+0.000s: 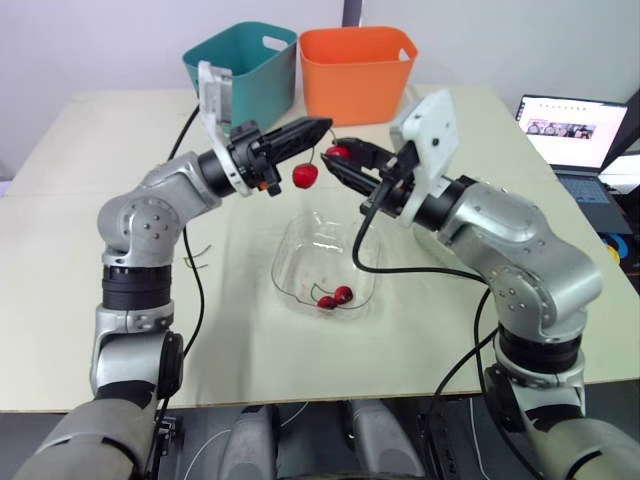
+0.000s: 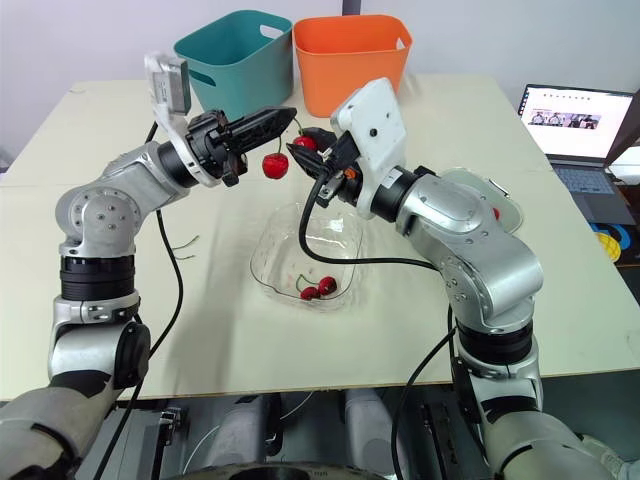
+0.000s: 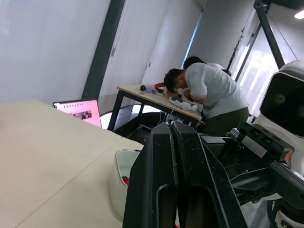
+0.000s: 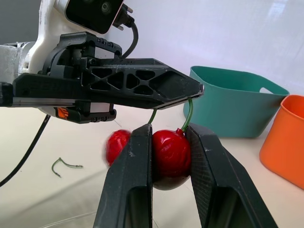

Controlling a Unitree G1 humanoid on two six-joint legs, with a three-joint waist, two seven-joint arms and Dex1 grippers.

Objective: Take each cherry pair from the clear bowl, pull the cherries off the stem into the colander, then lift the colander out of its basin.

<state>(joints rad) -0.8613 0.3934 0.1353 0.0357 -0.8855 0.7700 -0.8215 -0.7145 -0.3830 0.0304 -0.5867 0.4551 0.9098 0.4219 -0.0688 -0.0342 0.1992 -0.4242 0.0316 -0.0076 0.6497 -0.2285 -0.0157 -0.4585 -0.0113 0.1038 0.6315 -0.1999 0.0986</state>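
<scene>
Above the clear bowl [image 1: 292, 238] my left gripper [image 1: 325, 127] is shut on the green stem [image 4: 188, 115] of a cherry pair. My right gripper [image 1: 337, 160] faces it and is shut on one red cherry [image 4: 168, 156] of that pair. The other cherry [image 1: 305, 176] hangs free from the stem just below my left fingertips. Another cherry pair [image 1: 335, 297] lies in the bowl. The pale colander [image 2: 508, 205] in its basin sits at the table's right, mostly hidden behind my right arm, with a bit of red inside.
A teal bin [image 1: 245, 70] and an orange bin [image 1: 355, 70] stand at the table's far edge. Loose stems [image 1: 195, 255] lie on the table left of the bowl. A laptop [image 1: 570, 135] sits off to the right. A person [image 3: 209, 95] bends over a far desk.
</scene>
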